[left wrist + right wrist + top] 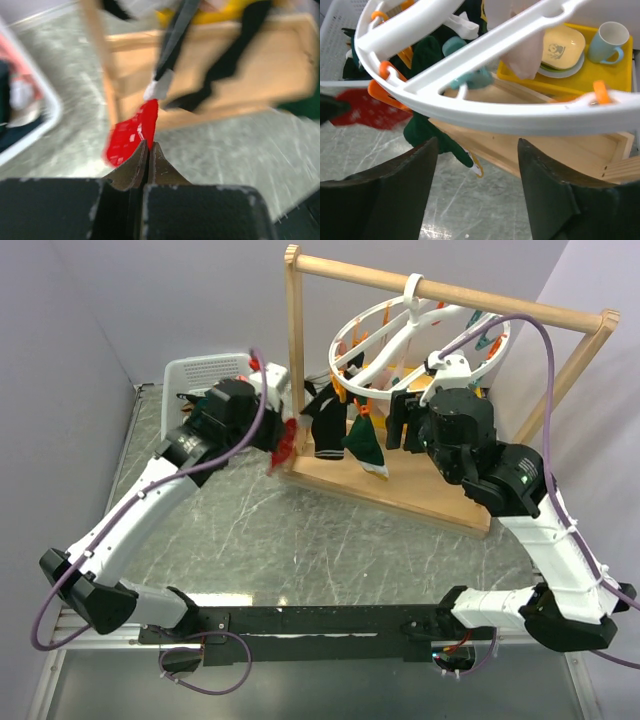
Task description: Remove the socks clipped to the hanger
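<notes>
Red sock (130, 139) clamped by left gripper (149, 145), right gripper (475, 152) agape, mug (612, 37) seen wrist-only

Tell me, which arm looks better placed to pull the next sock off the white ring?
Right. The right tool is open at the hanger, a dark green sock hanging just ahead. The left tool is shut on a red sock, off to one side of the ring.

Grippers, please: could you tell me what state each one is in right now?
Left gripper: closed on the small red fabric sock.
Right gripper: open, holding nothing.
</notes>
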Available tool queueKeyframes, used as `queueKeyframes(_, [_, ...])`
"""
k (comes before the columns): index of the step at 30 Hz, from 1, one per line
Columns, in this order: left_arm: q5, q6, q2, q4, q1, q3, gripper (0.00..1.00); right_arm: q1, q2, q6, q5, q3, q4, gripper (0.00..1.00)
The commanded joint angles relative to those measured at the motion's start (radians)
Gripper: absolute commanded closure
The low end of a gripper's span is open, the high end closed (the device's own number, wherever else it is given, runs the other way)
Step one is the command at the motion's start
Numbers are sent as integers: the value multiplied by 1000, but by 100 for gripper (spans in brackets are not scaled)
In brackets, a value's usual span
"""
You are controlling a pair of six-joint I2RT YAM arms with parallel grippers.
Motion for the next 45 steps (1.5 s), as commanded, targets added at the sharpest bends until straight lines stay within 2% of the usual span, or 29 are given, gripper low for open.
queueKeyframes(1, [-24, 2, 19, -32, 122, 109, 99, 3, -55, -12, 18, -25, 41, 20])
queueKeyframes(5, [-21, 16, 78, -54, 216, 190, 99, 4, -98, -12, 1, -62, 55, 12])
queueKeyframes(8, [-43, 39, 143, -66, 281, 264, 99, 3, -132, -8, -15, -92, 56, 10])
queueKeyframes(15, [-52, 76, 339, -121, 438, 544, 99, 3, -267, -12, -93, -239, 143, 10])
queueKeyframes(21, [38, 32, 509, -82, 564, 790, 99, 4, -350, -17, -97, -330, 174, 10])
queueKeyframes(25, [234, -107, 604, 67, 706, 795, 99, 3, -368, -15, -91, -341, 159, 10])
queueKeyframes(26, [321, -137, 621, 102, 725, 790, 99, 3, -373, -12, -90, -342, 153, 10])
queueKeyframes(29, [414, -176, 665, 132, 754, 712, 99, 3, -390, -5, -87, -365, 159, 10])
queueKeyframes(32, [422, -180, 675, 169, 753, 560, 99, 3, -405, 6, -90, -399, 177, 10])
queueKeyframes(33, [385, -182, 684, 167, 753, 518, 98, 3, -407, 9, -96, -402, 179, 10])
queueKeyframes(35, [361, -176, 747, 120, 754, 538, 97, 3, -401, 12, -97, -405, 176, 10])
queueKeyframes(39, [377, -151, 888, -15, 754, 676, 93, 3, -399, 14, -107, -411, 179, 10])
queueKeyframes(45, [406, -137, 1036, -98, 754, 715, 80, 3, -413, 23, -122, -414, 184, 9])
